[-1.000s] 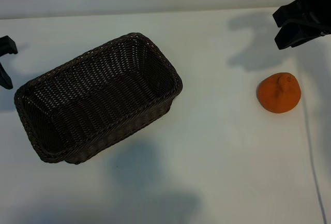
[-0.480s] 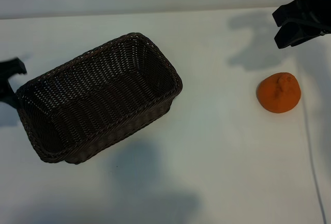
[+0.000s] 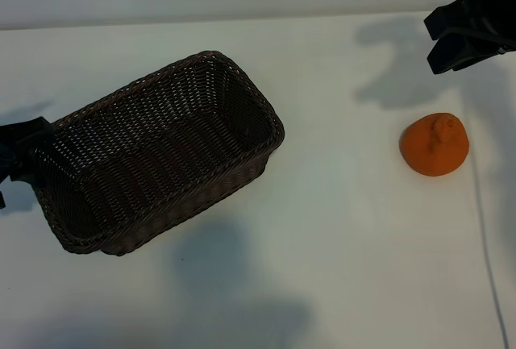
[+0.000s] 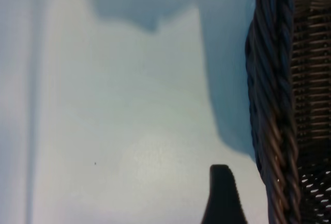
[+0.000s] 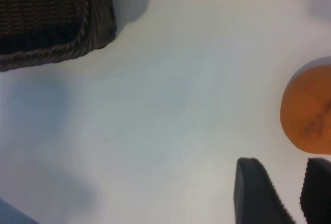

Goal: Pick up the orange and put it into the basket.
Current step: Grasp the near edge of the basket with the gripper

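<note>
The orange (image 3: 434, 144) is sitting on the white bench (image 3: 339, 228) well right of the basket (image 3: 153, 151), knob facing up, matte and round; the basket's long axis is running diagonally, lower-left to upper-right, dark brown woven wicker. The left tool (image 3: 12, 159) is sitting at the basket's left end, fingers spread, empty; the right tool (image 3: 463, 35) is hovering above the orange, part-spread, gripping nothing.

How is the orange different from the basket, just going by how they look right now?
The orange is small, round and bright; the basket is far larger, rectangular and dark brown. The orange's skin looks matte with a knob on top, while the basket is woven wicker with a braided rim. The orange lies on the right, the basket on the left, well apart. Both rest on the white table, and the basket is empty.
</note>
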